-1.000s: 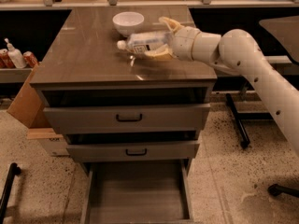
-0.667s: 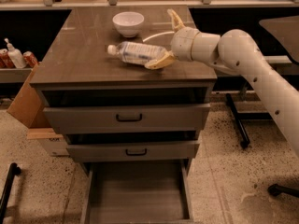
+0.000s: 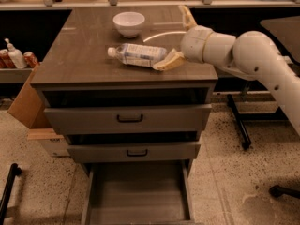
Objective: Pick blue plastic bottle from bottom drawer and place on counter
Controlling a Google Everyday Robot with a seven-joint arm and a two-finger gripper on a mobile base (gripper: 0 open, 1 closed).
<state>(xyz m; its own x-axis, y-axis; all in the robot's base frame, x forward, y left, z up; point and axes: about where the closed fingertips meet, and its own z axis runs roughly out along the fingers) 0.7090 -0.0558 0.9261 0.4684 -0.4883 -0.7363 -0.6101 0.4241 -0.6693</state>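
Since 1 s ago: gripper (image 3: 171, 37) has let go of the blue plastic bottle (image 3: 137, 54) and backed off slightly right. Its fingers are spread wide, holding nothing, the lower one by the bottle's base end. Counter (image 3: 79, 55): glossy grey-brown, faint grain, curved light glints. Bottom drawer (image 3: 136, 198) is pulled out, low in view. Bottle lies on its side mid-counter, white cap pointing left, clear body, pale label. White bowl (image 3: 129, 23) sits behind it, apart. Speckled floor (image 3: 243, 182); cardboard box (image 3: 23, 102) left of the cabinet.

Pincer (image 3: 178, 39) spread wide, upper centre-right
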